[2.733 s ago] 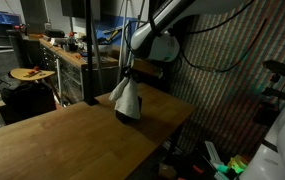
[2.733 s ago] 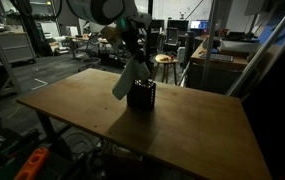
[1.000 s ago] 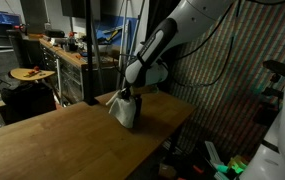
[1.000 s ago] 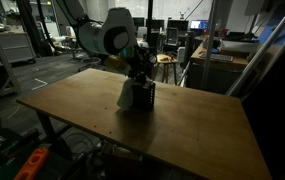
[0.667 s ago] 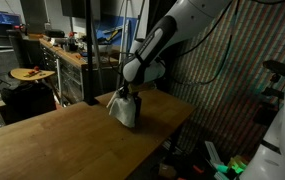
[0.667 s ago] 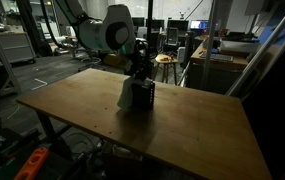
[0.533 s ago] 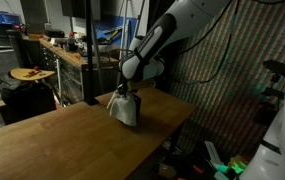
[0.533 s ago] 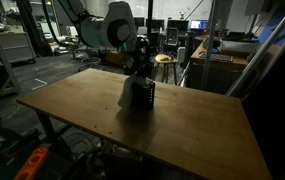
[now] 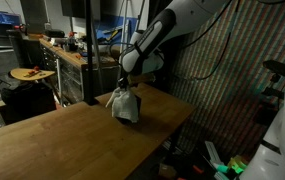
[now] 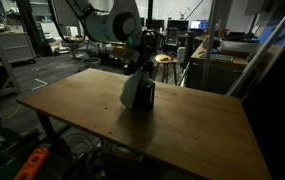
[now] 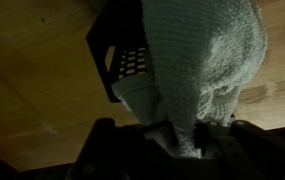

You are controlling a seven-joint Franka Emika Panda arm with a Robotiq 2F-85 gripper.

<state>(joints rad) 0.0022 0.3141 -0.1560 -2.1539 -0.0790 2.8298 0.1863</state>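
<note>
Terry cloth [image 11: 207, 55] pinched between the fingers [image 11: 234, 150] — the wrist view (dim) and the second exterior view show mesh on the crate [image 11: 130, 65].

A pale, nubbly towel [image 11: 207, 55] hangs bunched and drooping, pinched at its top by the gripper [image 9: 123, 88]. Its lower part drapes over one side of a small black mesh crate [image 10: 148, 97], which stands upright on the wooden counter [image 10: 202, 130].

The Panda arm [image 9: 174, 27] slopes down from high up, its wrist bent so the Robotiq gripper [image 9: 125, 86] points downward at a tilt, jaws pinched fully together.
</note>
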